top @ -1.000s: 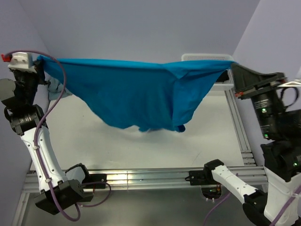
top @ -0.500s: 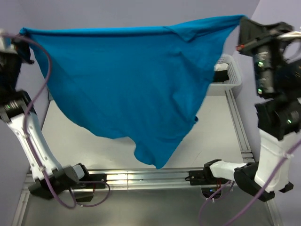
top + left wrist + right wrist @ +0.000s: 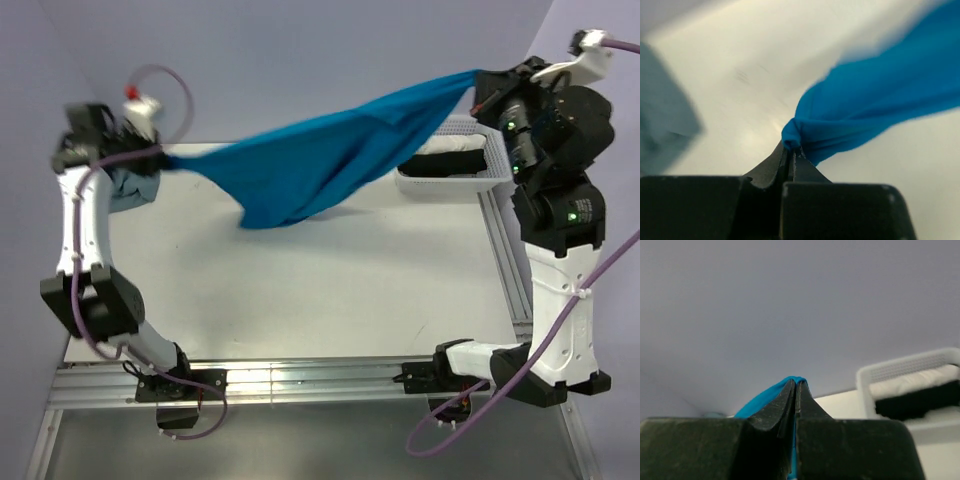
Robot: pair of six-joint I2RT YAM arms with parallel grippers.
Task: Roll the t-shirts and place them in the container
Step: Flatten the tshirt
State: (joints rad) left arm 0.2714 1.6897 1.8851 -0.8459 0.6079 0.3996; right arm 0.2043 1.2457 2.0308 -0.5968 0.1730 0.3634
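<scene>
A pale lilac wall backs a white desk [image 3: 330,290], at whose far right corner a white mesh basket [image 3: 440,183] is set, with white and dark cloth inside it. The turquoise tee [image 3: 320,165] was hung half a second ago as a broad sheet, high between two raised claws. It is now drawn into a narrower, slanting band, highest above the basket and lowest well to the left of it. Its sagging belly is carried over the desk left of the basket; whether the hem is touching cannot be told. This is judged to be a flinging stroke meant to lay the shirt flat. The tee is not yet spread on the desk, so no rolling can be said to have begun.

The left claw [image 3: 150,158] is clenched on a bunched corner of the tee, as is seen plainly from its wrist. Its arm has been swung down and stretched long, far to the left of the basket, and is blurred. A grey-blue garment [image 3: 130,188] is lying just beside it. The right claw [image 3: 478,90] is pinched tight on the opposite corner. It is held aloft just above the basket, on an upright, sharply folded arm.
</scene>
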